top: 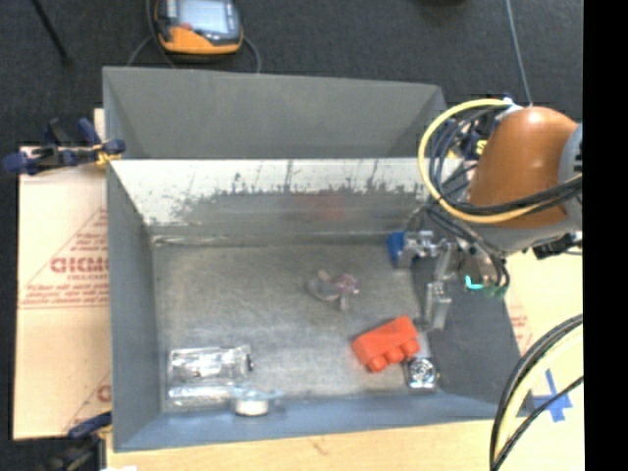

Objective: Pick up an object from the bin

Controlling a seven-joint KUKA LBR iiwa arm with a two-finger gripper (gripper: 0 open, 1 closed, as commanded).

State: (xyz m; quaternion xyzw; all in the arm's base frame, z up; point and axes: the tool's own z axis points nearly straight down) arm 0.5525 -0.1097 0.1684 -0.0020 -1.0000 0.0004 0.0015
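Dark carpet (pixel 324 18) lies beyond the far side of the grey bin (pixel 132 292), and you look down into it from above. At the near left of its floor you have two clear plastic pieces. One is a clear box (pixel 208 364) lying flat. The other, just nearer and against the near wall, is a clear tube (pixel 211 397) with a white cap (pixel 251 406) at its right end. Move right to the middle of the floor and a small clear knot (pixel 334 287) with a pinkish tint sits by itself, well apart from the rest; you cannot make out its kind. Further right, toward the near side, lies the red block (pixel 386 343), a studded brick set at a slant. Just beside its right end, nearer still, is a small shiny metal piece (pixel 422 373). The gripper (pixel 438 307) hangs close to the right wall, just right of the block and a little farther back; the block is the loose thing nearest to it. You cannot tell from this view whether it is spread or closed. Above it the arm's orange cover (pixel 520 160) and looped cables (pixel 446 155) overhang the bin's far right corner.
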